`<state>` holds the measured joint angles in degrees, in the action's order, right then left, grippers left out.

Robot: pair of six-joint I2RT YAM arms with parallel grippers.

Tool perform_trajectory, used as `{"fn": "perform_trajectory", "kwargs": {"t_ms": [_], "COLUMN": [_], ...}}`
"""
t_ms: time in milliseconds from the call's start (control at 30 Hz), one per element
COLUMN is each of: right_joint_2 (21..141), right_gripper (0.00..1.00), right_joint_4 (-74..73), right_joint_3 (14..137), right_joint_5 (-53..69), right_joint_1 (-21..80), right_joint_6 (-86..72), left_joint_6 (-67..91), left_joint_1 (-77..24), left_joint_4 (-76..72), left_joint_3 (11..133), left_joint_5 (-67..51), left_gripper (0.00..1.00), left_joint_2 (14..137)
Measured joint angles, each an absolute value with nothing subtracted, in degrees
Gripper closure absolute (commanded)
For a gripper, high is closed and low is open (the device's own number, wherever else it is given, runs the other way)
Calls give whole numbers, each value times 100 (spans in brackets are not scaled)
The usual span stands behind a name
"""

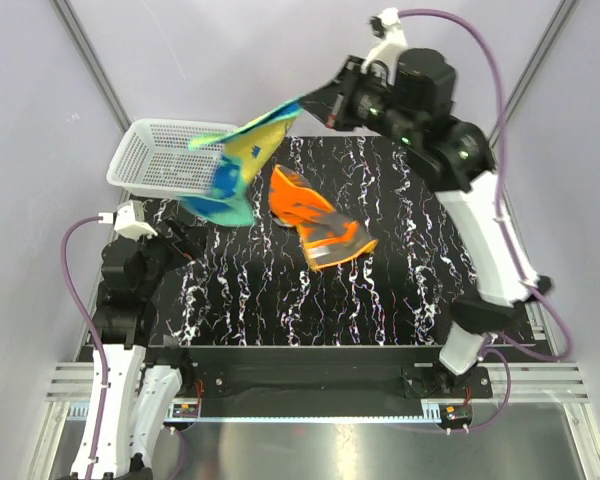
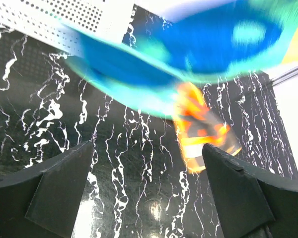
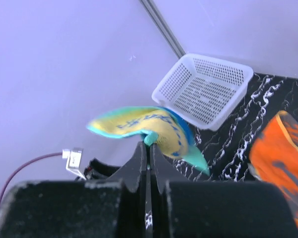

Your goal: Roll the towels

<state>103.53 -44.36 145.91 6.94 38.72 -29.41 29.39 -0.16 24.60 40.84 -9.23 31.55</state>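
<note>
1. Left wrist view: the left gripper is held well above the black marbled mat, its jaws spread wide with nothing between them, probably waiting to take a free corner.
2. Further out, the orange towel lies crumpled and unrolled near the mat's middle, with neither arm touching it.
3. Beyond it, the yellow towel hangs in the air, motion-blurred, with its teal back showing. Lifting it likely lets it fall open so it can be laid flat.
4. Farthest, the right gripper is closed tight on that towel's edge. The white mesh basket stands at the far left.
</note>
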Motion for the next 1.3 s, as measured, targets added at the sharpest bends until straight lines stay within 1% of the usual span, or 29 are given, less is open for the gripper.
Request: {"fn": "perform_trajectory", "kwargs": {"t_ms": [67,167,267,333,433,533,633,767,833,900,967,1067,1133,1300], "right_joint_2": [9526,8202,7363,7148,7161,7244,7216,6829,6447,6082,5714,5384,5277,5098], "right_gripper": [100,100,100,100,100,100,100,100,100,100,100,100,100,100], "right_joint_4": [-4160,-3669,-3601,-3529,-3406,-3404,-3336,-3175,-3157,-3166,-3229,-3420,-3542,-3743], "right_joint_3": [13391,10971,8890,7693,6149,4965,4451,4379,4379,4335,4252,4152,4095,3911], "right_joint_5": [633,403,43,-217,-384,-390,-325,-281,-242,-202,-183,-139,-86,14], "right_joint_1": [3846,3861,3859,3848,3811,3741,3710,3710,3710,3708,3710,3708,3706,3706], "right_joint_6": [-2967,-2978,-3039,-3188,-3538,-3933,-4132,-4150,-4147,-4147,-4147,-4147,-4150,-4169], "left_joint_6": [2867,2781,2757,2757,2742,2735,2722,2740,2740,2727,2727,2753,2764,2799], "left_joint_1": [-16,-16,-16,-16,-16,-16,-16,-152,-550,-1253,-1929,-2453,-2591,-2650], "left_joint_4": [2585,2724,2790,2788,2823,2893,2856,2506,2377,2425,2473,2464,2482,3109], "left_joint_3": [4169,4257,4263,4263,4263,4263,4276,4335,4469,4807,5485,6547,7205,8949], "left_joint_5": [-917,-902,-904,-904,-867,-805,-840,-980,-902,-602,-276,145,412,910], "left_gripper": [1,1,1,1,1,1,1,1,1,1,1,1,1,1], "left_joint_2": [3076,3055,3061,3074,3074,3096,3315,4246,4842,5660,6764,8281,9190,11187]}}
